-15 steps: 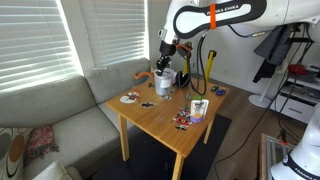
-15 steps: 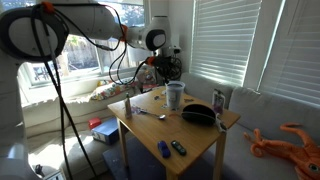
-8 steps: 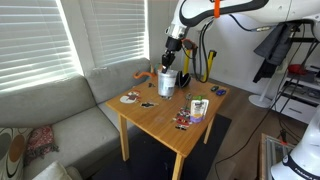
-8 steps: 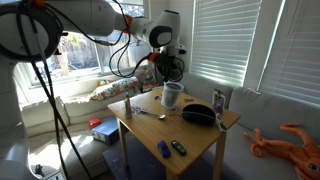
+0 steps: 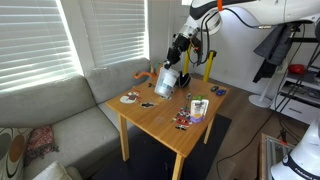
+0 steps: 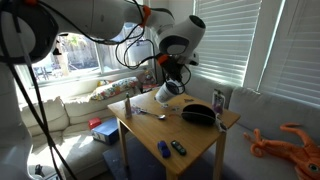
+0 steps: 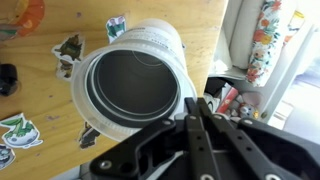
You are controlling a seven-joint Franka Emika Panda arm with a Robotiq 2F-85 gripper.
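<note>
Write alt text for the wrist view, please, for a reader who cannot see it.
The claw is shut on the rim of a white cup, whose dark open mouth faces the camera, held over a wooden table. Small stickers lie on the wood to the cup's left.

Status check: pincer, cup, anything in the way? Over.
Pincer shut on rim of cup. Cup tilted over table, mouth toward wrist view. Spoon and dark bowl close by, apart from cup.
</note>
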